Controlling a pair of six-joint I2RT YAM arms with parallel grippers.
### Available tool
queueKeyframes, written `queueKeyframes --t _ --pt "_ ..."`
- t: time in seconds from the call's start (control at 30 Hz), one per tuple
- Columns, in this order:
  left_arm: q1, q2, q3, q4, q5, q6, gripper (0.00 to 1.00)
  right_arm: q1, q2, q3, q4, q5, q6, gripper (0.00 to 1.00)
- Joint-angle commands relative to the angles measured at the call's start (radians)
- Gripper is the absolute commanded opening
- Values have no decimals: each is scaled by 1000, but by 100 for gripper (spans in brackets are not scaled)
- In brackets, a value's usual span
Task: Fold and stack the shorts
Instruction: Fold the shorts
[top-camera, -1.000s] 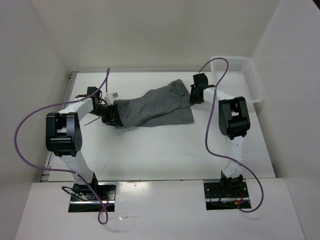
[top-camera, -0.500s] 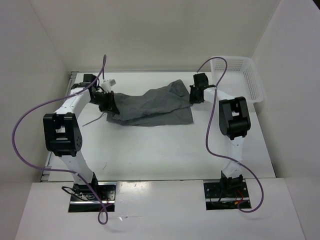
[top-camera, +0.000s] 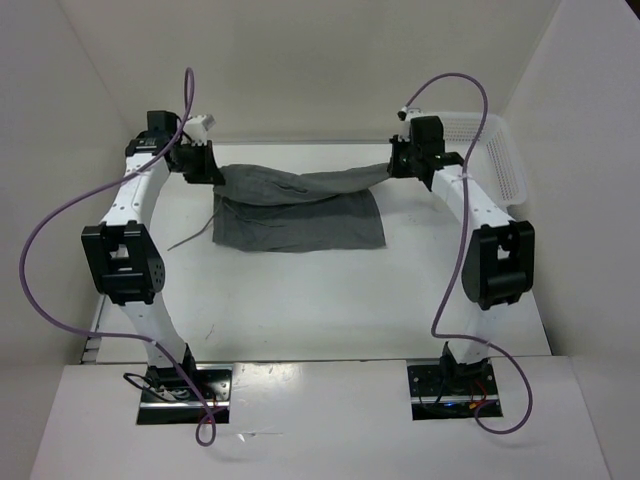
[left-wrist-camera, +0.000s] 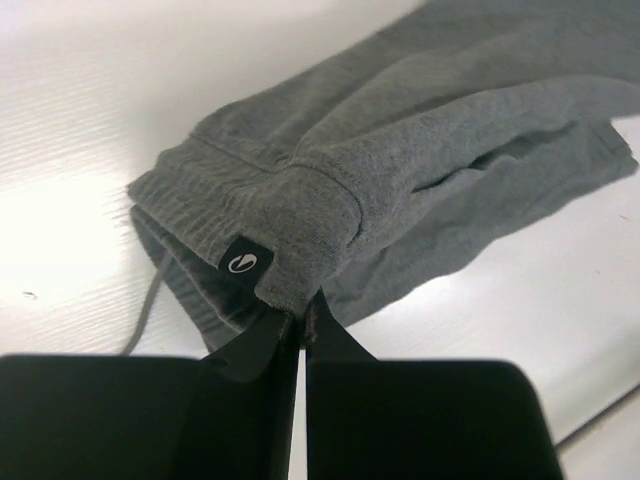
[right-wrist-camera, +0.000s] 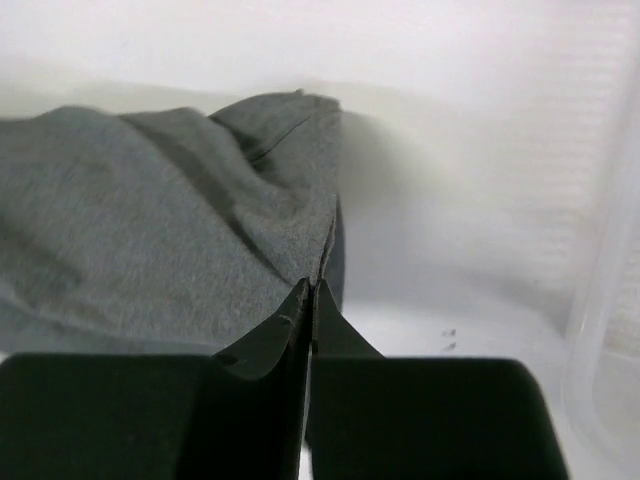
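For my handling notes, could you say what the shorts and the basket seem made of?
The shorts look like soft matte grey jersey or fleece knit: fuzzy surface, limp folds. The basket seems white moulded plastic: rigid open mesh walls.

You have a white mesh basket (top-camera: 507, 160) standing at the far right corner of the white table (top-camera: 300, 300), close to the right wall, and its pale translucent side (right-wrist-camera: 606, 300) shows at the right edge of the right wrist view. Plain white walls (top-camera: 300, 70) close the table in at the back and on both sides. On the near left part of the table you can see a small dark mark (top-camera: 210, 333).
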Motion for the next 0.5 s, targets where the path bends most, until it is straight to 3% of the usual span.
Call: queueKeyframes --t 0.0,0.2,0.3,0.47 --pt "13 -8 42 20 -66 5 6 -6 -120 -79 -45 -99 -66 0" --pt "13 -138 -424 97 -256 5 6 3 -191 -292 -83 -206 -25 0" --pt "22 -138 -527 120 -283 5 5 24 -191 -363 -105 -217 -25 0" --pt "31 -100 -536 86 -272 5 5 46 -191 -430 -128 -217 -16 0"
